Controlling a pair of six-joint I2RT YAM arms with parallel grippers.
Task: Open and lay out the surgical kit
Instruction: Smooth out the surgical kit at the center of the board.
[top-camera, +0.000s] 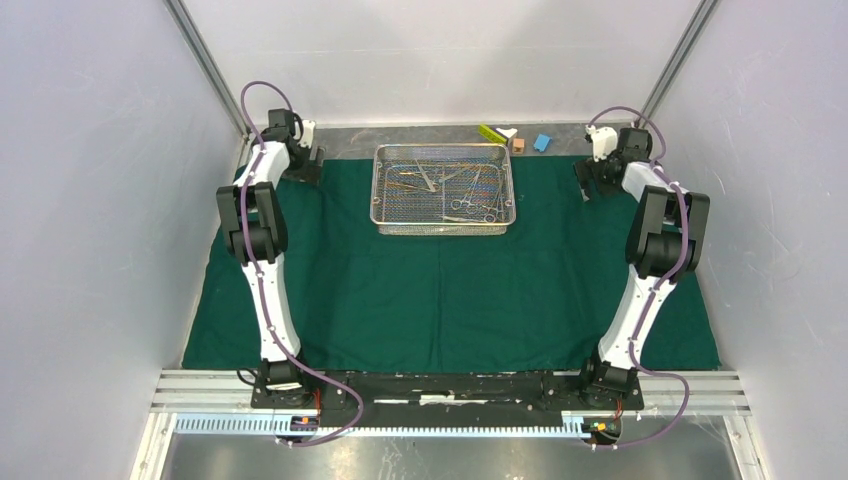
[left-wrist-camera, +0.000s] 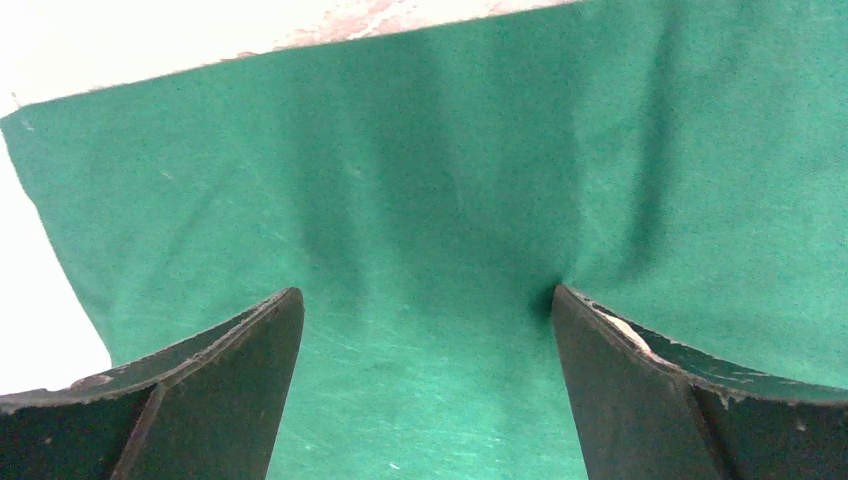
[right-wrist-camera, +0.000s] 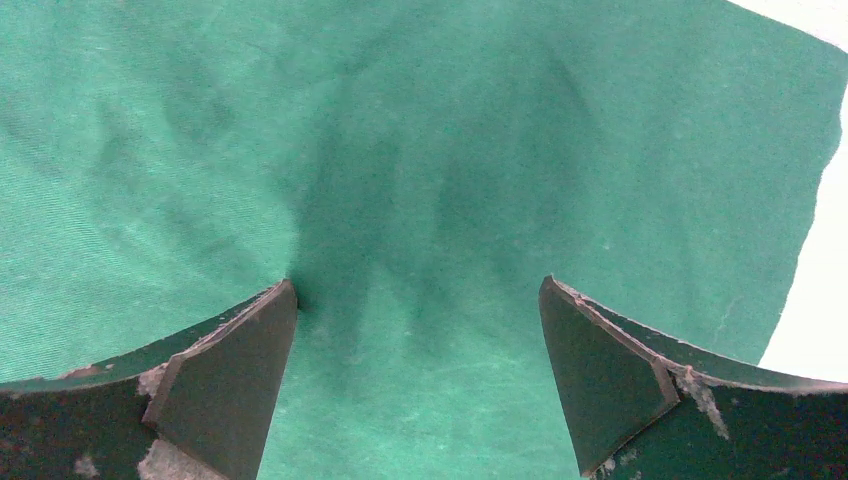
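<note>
The dark green cloth (top-camera: 450, 290) lies spread flat over the table. The silver wire-mesh tray (top-camera: 443, 188) stands on its far middle part, with several steel clamps and tweezers (top-camera: 470, 200) inside. My left gripper (top-camera: 308, 165) is open, low over the cloth's far left corner; the left wrist view shows bare cloth (left-wrist-camera: 430, 230) between its fingers (left-wrist-camera: 250, 380). My right gripper (top-camera: 590, 180) is open, low over the far right corner; its fingers (right-wrist-camera: 600, 380) stand wide apart over cloth (right-wrist-camera: 420, 200), holding nothing.
Small yellow-green (top-camera: 490, 133), brown (top-camera: 518, 145) and blue (top-camera: 542, 142) blocks lie on the grey strip behind the tray. White walls close in left, right and back. The cloth's edge and the pale table show in the left wrist view (left-wrist-camera: 60, 330) and the right wrist view (right-wrist-camera: 815, 310).
</note>
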